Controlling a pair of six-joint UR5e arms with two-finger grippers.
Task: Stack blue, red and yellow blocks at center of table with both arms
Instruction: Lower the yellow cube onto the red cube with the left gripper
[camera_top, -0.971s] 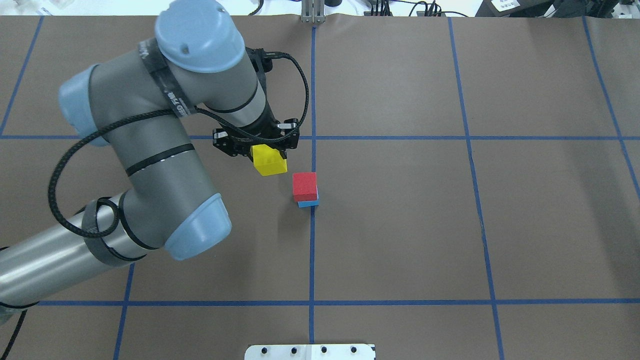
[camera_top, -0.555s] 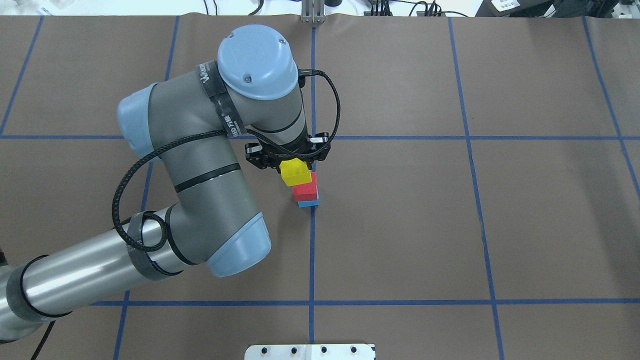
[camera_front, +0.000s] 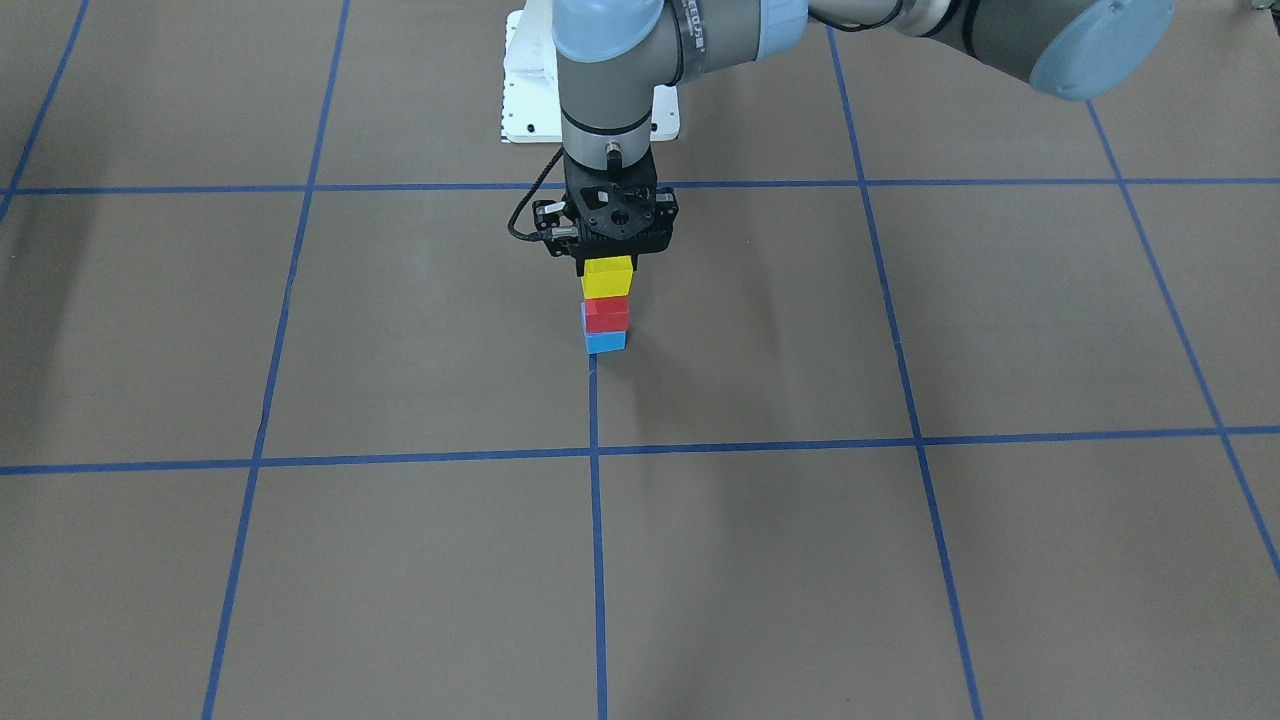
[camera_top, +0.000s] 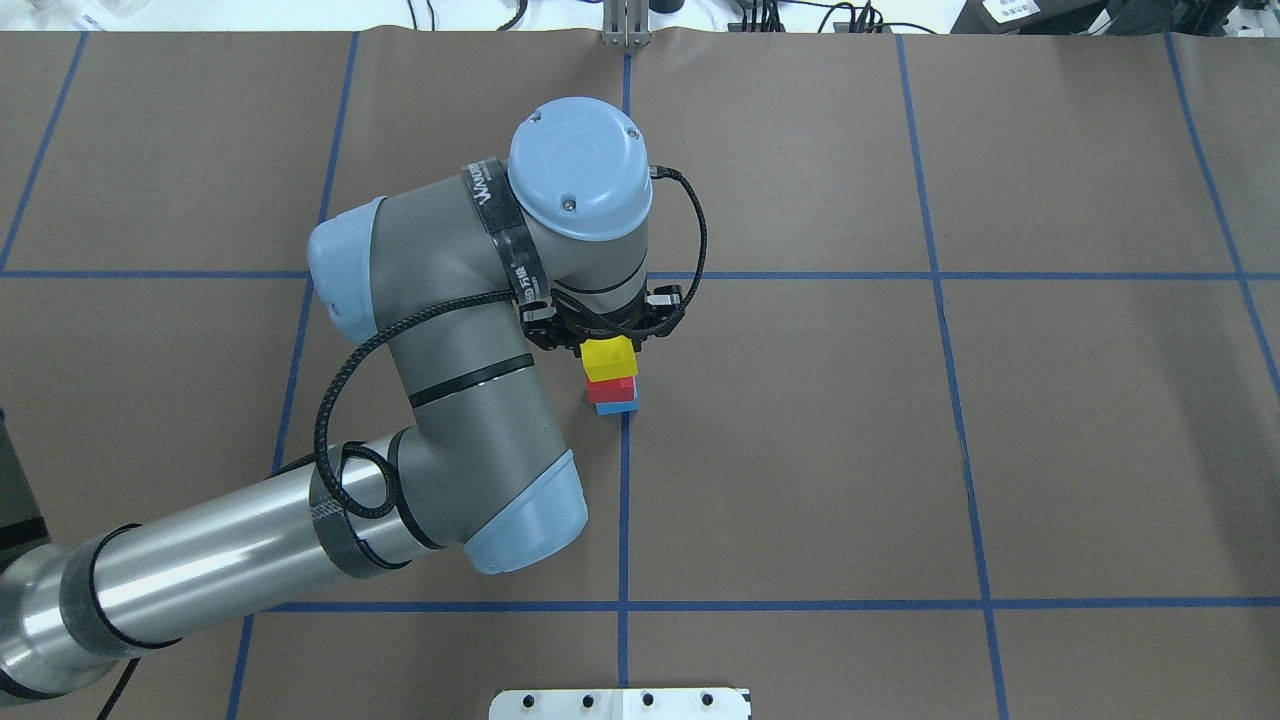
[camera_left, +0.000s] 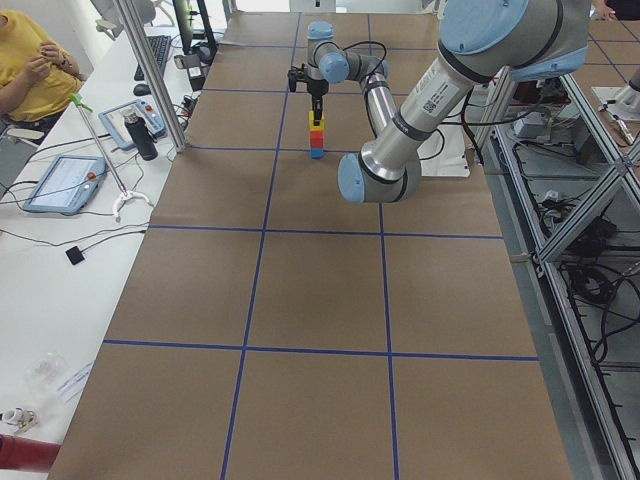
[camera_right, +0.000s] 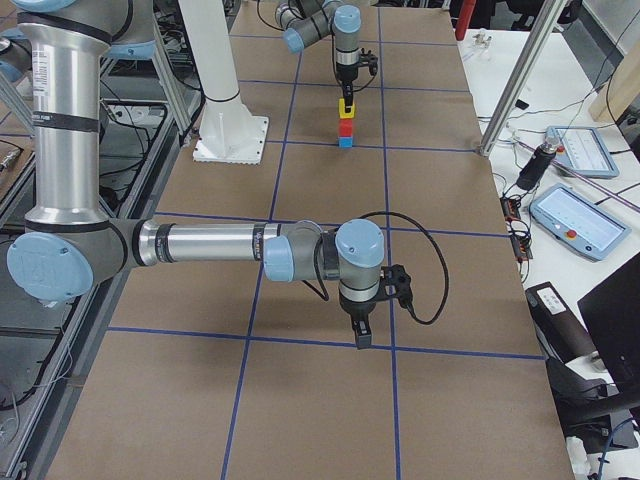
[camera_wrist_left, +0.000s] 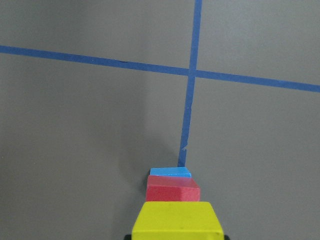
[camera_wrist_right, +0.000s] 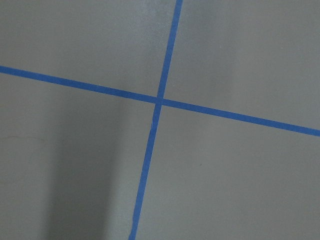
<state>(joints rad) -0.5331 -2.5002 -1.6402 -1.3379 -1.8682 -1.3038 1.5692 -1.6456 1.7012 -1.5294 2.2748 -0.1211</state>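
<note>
A red block (camera_top: 612, 390) sits on a blue block (camera_top: 617, 407) on a blue tape line near the table's center. My left gripper (camera_top: 610, 338) is shut on a yellow block (camera_top: 610, 357) and holds it directly over the red one, touching it or a hair above; I cannot tell which. The front view shows yellow (camera_front: 607, 278), red (camera_front: 606, 314) and blue (camera_front: 605, 342) in one column. The left wrist view shows the yellow block (camera_wrist_left: 177, 220) in front of the red block (camera_wrist_left: 173, 189). My right gripper (camera_right: 360, 338) hangs low over bare table far from the stack; I cannot tell whether it is open.
A white mounting plate (camera_top: 620, 703) lies at the table's near edge by the robot base. Blue tape lines (camera_wrist_right: 160, 100) grid the brown table. An operator (camera_left: 30, 60) and tablets (camera_left: 60, 182) are at a side desk.
My left arm carried the yellow block to the right, from beside the stack to directly over the red block, and lowered it onto or close to it.
</note>
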